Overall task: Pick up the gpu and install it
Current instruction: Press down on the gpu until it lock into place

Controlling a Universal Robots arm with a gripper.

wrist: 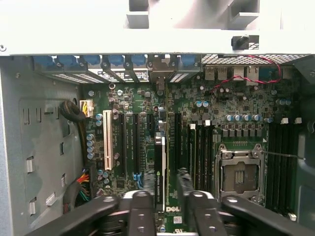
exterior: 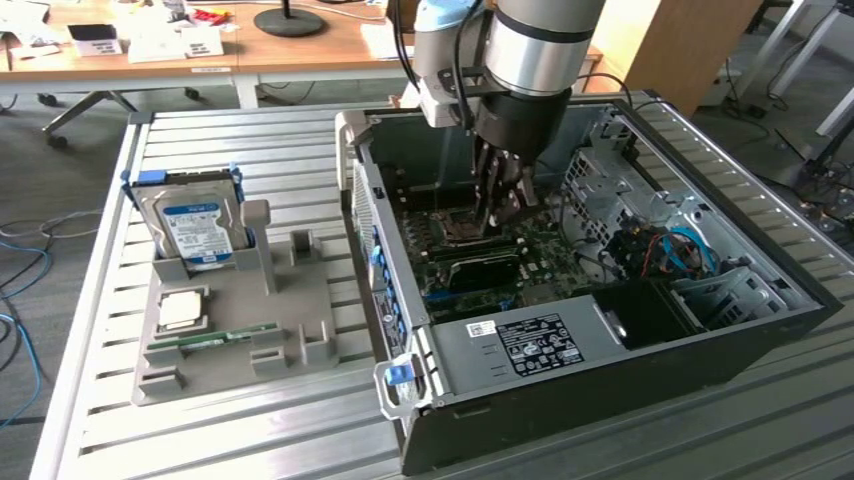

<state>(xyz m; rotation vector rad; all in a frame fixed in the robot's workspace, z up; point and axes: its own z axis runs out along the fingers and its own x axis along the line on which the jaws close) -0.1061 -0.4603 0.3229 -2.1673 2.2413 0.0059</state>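
The gpu stands on edge on the motherboard in an expansion slot, seen from its top edge: a thin dark and green card with a small label. Its end reaches toward the rear slot brackets. My gripper hangs straight over it, one black finger on each side of the card. The jaws are open, and a strip of green board shows between the card and the other finger. In the exterior view my gripper is lowered deep inside the open computer case.
Beside the gpu run black slots and one white slot; the CPU socket lies on its other side. The exterior view's left has a grey parts tray holding a hard drive, a CPU chip and a RAM stick.
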